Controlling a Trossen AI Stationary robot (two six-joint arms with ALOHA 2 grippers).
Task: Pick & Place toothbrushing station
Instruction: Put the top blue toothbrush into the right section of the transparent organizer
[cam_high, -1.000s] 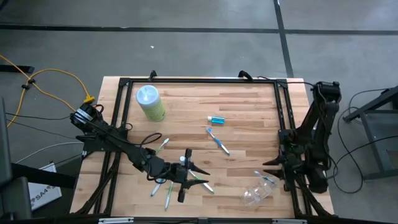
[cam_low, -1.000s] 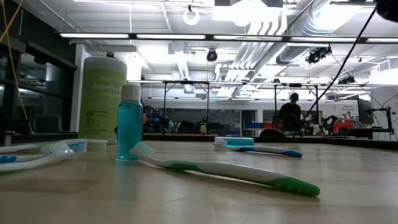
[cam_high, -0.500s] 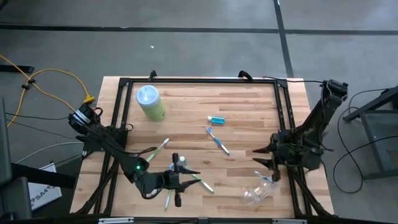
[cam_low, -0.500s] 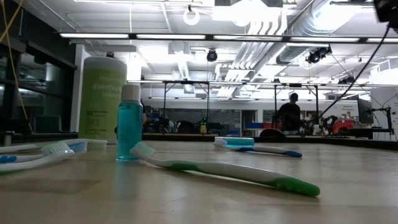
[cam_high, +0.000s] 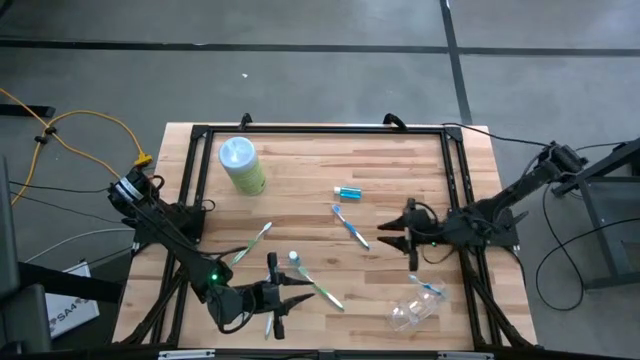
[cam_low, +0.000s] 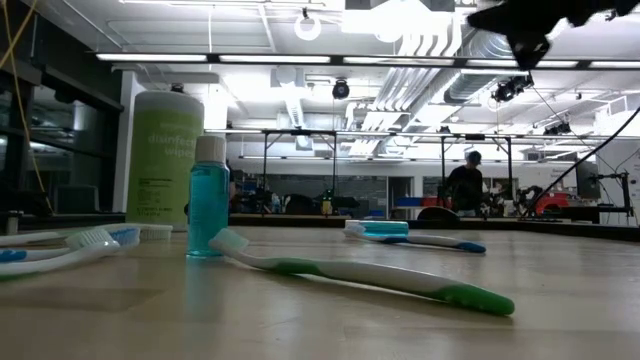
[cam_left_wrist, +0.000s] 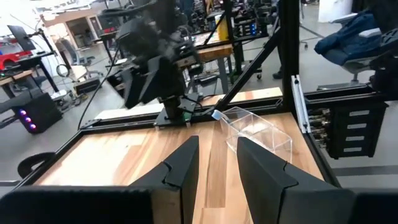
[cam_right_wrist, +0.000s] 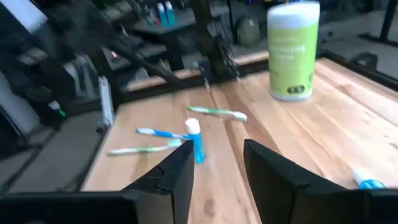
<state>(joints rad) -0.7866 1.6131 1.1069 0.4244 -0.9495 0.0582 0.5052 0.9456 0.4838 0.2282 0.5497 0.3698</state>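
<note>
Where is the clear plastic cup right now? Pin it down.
In the high view the clear plastic cup lies on its side near the table's front edge on the right, below the right gripper.

The table is pale wood in narrow planks, smooth with a soft sheen. A matt black metal frame rims it. The cup is clear, glossy plastic. The toothbrush in front looks like smooth plastic, white and green. The small bottle is translucent blue plastic. The green canister has a matt label.
</note>
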